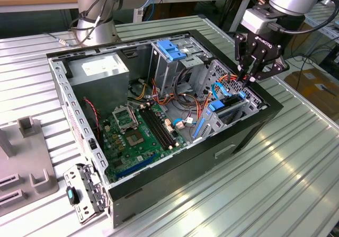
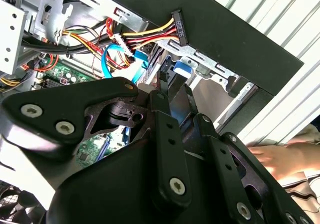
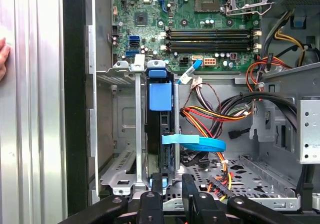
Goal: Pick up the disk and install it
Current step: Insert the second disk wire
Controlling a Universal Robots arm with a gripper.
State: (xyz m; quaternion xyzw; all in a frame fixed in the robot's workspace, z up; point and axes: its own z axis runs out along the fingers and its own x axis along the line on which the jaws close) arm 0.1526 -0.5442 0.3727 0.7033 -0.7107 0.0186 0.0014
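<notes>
Ribbed metal table (image 1: 296, 157), workbenches behind; an open black PC case (image 1: 222, 155) lies on its side on it. Exterior view: arm comes in from the upper part of the frame on the exterior view's right, gripper (image 1: 249, 77) pointing down over the case corner nearest that side, fingertips close together just above the drive bay. The disk (image 1: 230, 110) stands on edge in that bay, blue rail end up, a blue cable looping just beside it. Green motherboard (image 1: 137, 133) on the case floor, grey power supply (image 1: 100, 70) at the far corner, grey cage with a blue latch (image 1: 172, 49) between them and the bay. Grey fixture (image 1: 26, 163) on the table at the exterior view's left, well apart from the case. Second wrist view: black gripper linkage in the foreground, fingers (image 2: 167, 91) narrow, tips at the top edge of the disk's blue rail (image 2: 180, 66); whether they actually pinch it I cannot tell. Red, yellow and black wires run to a black connector (image 2: 178, 26) against the case wall. A person's hand (image 2: 280, 156) rests on the table outside the case. First wrist view: disk (image 3: 160, 129) seated on edge between the bay's metal rails, blue tab (image 3: 160, 96) on its upper end, flat blue cable (image 3: 195, 143) crossing it. Both fingers (image 3: 157, 184) sit close together at the disk's near edge. Motherboard (image 3: 200, 18) beyond, wire bundle (image 3: 225, 114) alongside the bay.
</notes>
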